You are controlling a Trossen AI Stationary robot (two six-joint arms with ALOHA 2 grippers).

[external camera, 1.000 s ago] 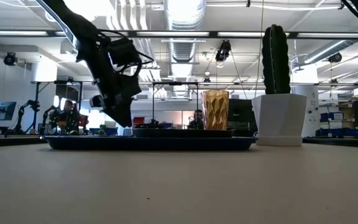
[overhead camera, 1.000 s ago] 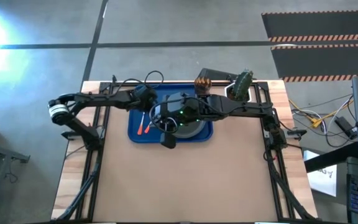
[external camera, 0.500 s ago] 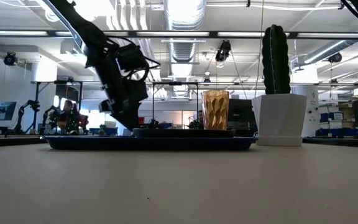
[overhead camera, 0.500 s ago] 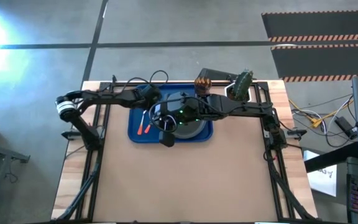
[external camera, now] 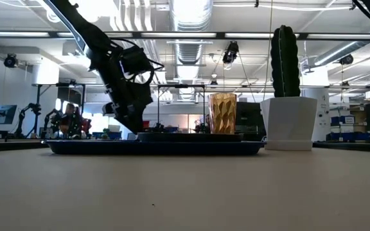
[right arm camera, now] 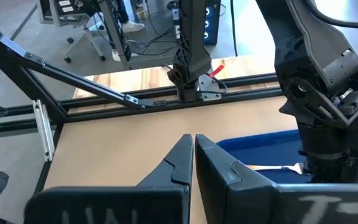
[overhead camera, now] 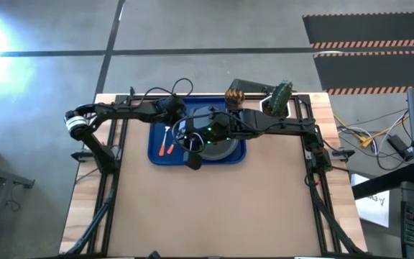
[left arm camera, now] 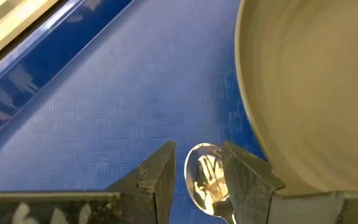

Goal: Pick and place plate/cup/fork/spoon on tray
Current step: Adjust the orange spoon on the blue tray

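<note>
The left hand (left arm camera: 196,180), its dark fingers partly parted around the small orange-handled spoon's shiny rounded silver bowl (left arm camera: 205,176), hangs low over the textured bright blue plastic tray (left arm camera: 104,118), and might knock the matte grey round raised-rim plate (left arm camera: 309,87) just beside it, while the right hand (right arm camera: 194,154) is closed and empty.

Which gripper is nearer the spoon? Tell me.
Left. The left gripper has the spoon between its fingers over the tray, beside the plate. The right gripper hangs shut nearby, at the tray's near edge.
</note>
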